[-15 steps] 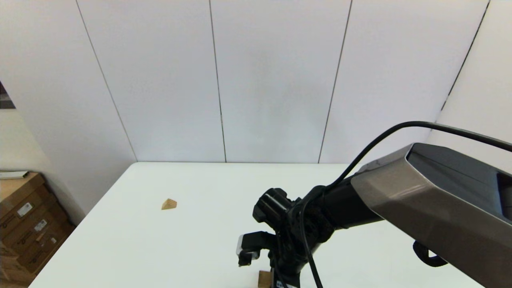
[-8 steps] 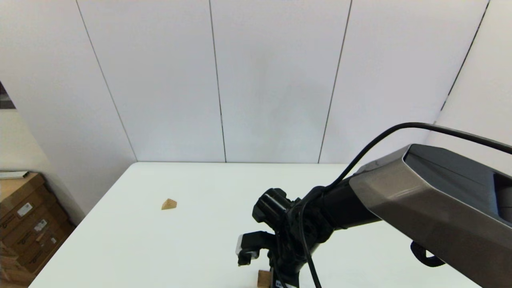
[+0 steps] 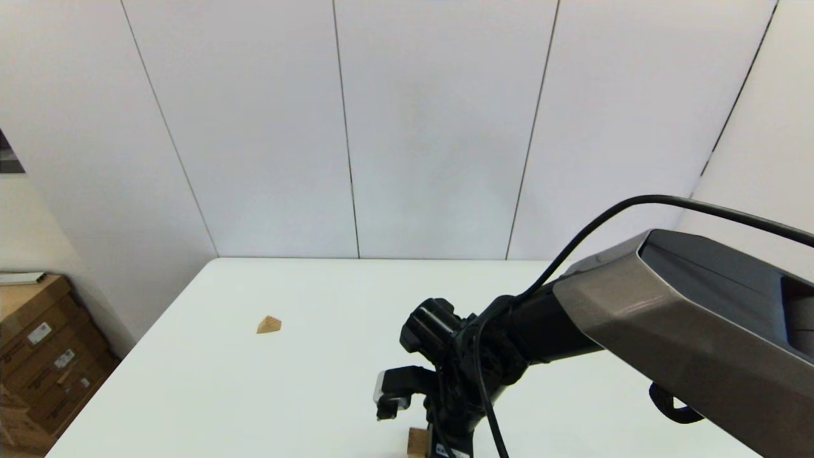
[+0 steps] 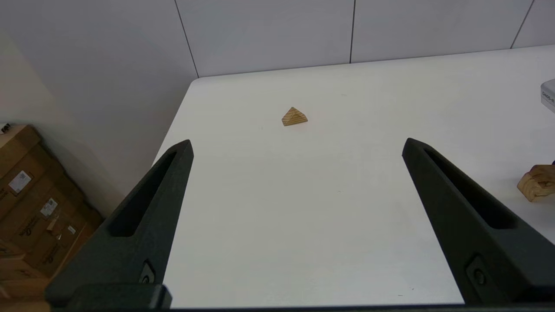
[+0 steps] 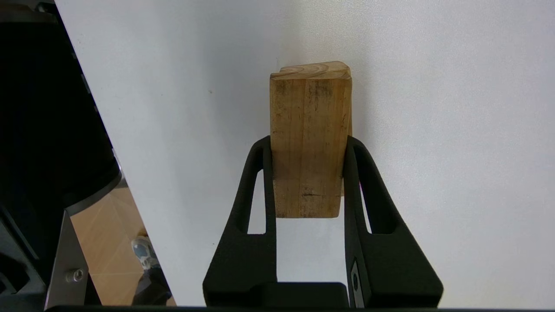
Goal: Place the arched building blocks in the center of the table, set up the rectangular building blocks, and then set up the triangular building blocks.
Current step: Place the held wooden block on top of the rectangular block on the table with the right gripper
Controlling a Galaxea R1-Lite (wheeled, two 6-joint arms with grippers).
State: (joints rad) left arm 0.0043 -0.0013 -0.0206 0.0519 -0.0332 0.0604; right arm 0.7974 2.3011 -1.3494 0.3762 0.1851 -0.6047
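My right gripper (image 5: 308,145) is shut on the arched building block (image 5: 308,138), a thick light-brown wooden piece held low over the white table (image 5: 433,86). In the head view this block (image 3: 418,441) peeks out beside the right wrist at the table's near edge. In the left wrist view it (image 4: 537,183) lies far off to the side. The triangular building block (image 3: 269,325) rests alone on the table's left part. My left gripper (image 4: 297,142) hangs open and empty, with the triangular block (image 4: 294,117) well ahead of it. Another wooden block shows just beneath the held one.
Brown cardboard boxes (image 3: 38,356) are stacked on the floor beyond the table's left edge. A white panelled wall (image 3: 407,127) closes the far side. The right arm's grey forearm (image 3: 687,337) and black cable cover the table's right part.
The right arm has crept slightly to the left with the arched block still in its grip. The triangular block has stayed put.
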